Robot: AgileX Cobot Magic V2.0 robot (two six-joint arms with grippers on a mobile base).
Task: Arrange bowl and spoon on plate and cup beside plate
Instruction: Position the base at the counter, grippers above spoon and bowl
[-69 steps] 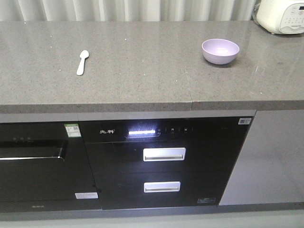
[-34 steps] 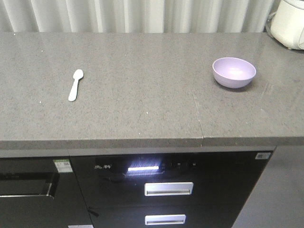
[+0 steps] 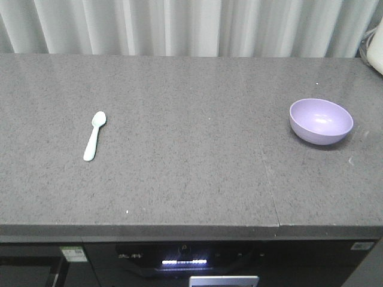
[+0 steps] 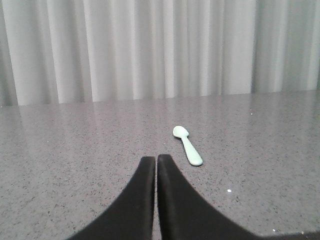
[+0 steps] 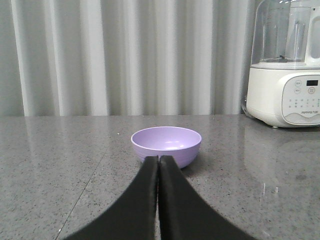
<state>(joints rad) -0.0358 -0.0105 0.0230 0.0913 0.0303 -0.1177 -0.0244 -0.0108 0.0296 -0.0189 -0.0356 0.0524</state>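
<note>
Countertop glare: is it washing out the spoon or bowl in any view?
No. Front view: even light, spoon and bowl crisp, soft shadow under the bowl. Left wrist: pale reflected streaks on the countertop, spoon clear. Right wrist: appliance mirrored in the stone, small highlight inside the bowl.

I see a grey speckled countertop (image 3: 179,191) filling mid-frame, its seam (image 3: 268,179) right of centre. White pleated curtains (image 3: 179,27) span the top edge. A black appliance front (image 3: 119,266) with lit display (image 3: 184,262) lines the bottom edge.
</note>
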